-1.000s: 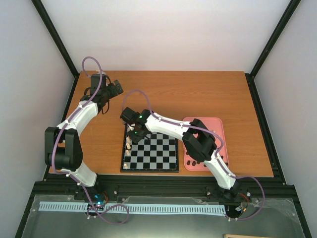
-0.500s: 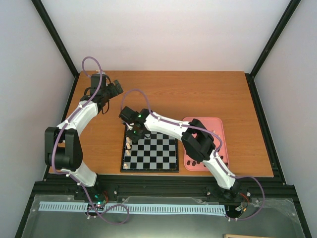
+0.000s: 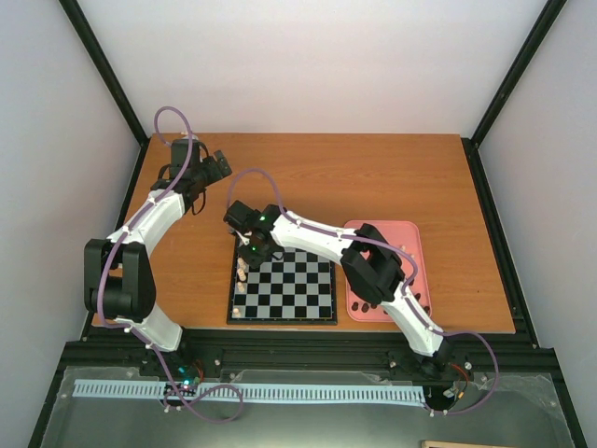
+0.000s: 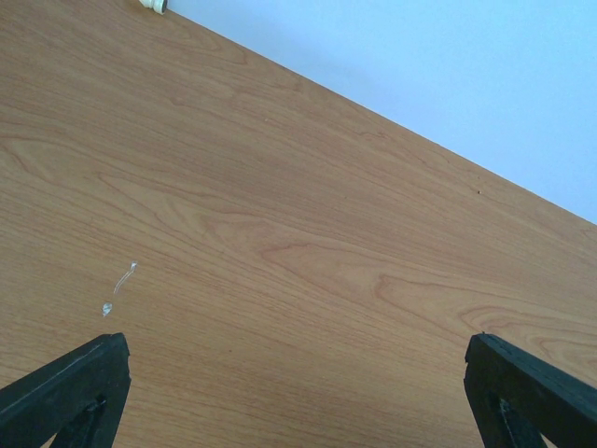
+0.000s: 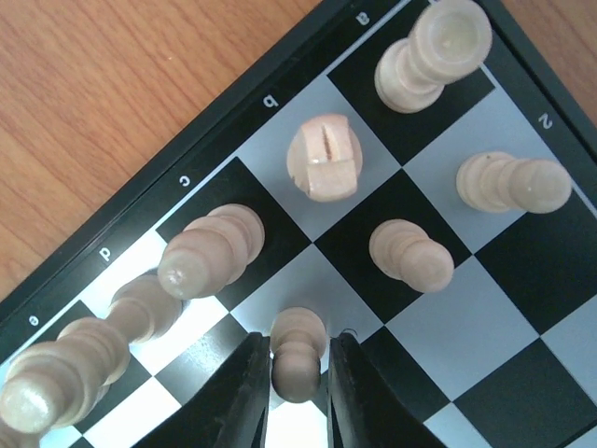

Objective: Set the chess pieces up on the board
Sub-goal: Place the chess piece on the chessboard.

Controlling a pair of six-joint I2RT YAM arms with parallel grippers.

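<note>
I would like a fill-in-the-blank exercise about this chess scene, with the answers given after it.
The right claw has one finger on each side of a pawn of ____ colour. The left claw is wide ____ above the wooden table. The tray beside the board is ____.
Missing words: cream; open; pink.

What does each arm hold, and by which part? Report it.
The left jaws are open and empty. The right jaws have let go of a cream pawn, which stands on the board between them.
</note>
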